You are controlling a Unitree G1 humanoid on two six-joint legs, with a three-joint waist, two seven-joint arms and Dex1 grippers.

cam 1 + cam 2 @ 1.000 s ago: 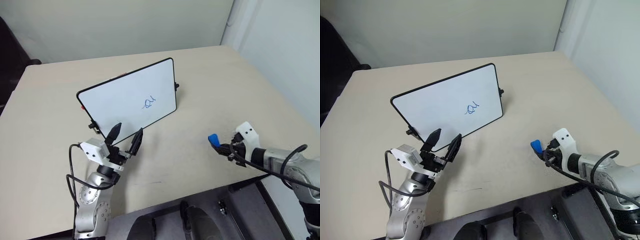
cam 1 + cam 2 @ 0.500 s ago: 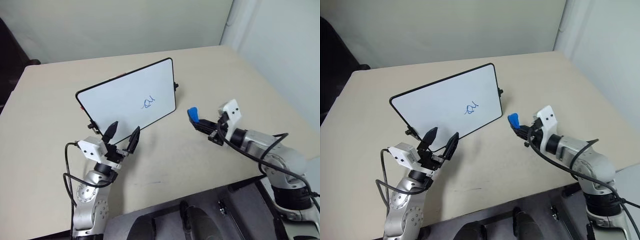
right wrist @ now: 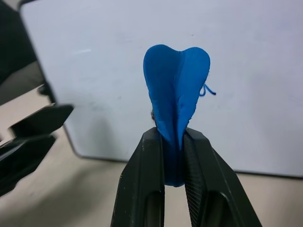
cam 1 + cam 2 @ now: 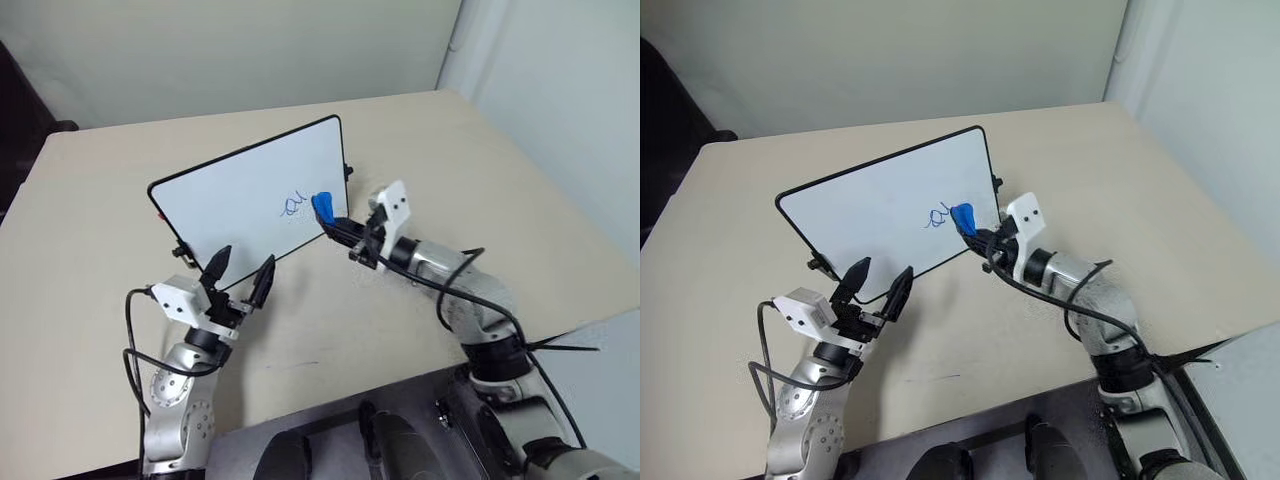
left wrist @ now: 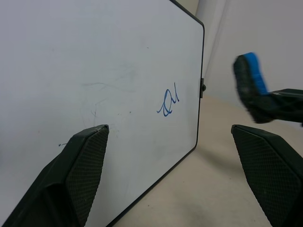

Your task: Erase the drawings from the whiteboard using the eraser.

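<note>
Right gripper (image 4: pixel 338 228) is clamped on the eraser (image 4: pixel 323 208), just at 3 o'clock of the drawings (image 4: pixel 295 206) on the whiteboard (image 4: pixel 230 205); it looks soft and squashed, so you should grip nearer its base, left gripper (image 4: pixel 240 275) spread empty.

I see a white whiteboard (image 4: pixel 240 205) with a thin black frame and a red bit at its 9 o'clock corner. The drawings (image 4: pixel 292 206) are a blue scribble. The eraser (image 3: pixel 176 90) is bright blue. Both grippers have black fingers (image 5: pixel 83 165) and white housings. The tabletop (image 4: pixel 480 160) is plain beige.
</note>
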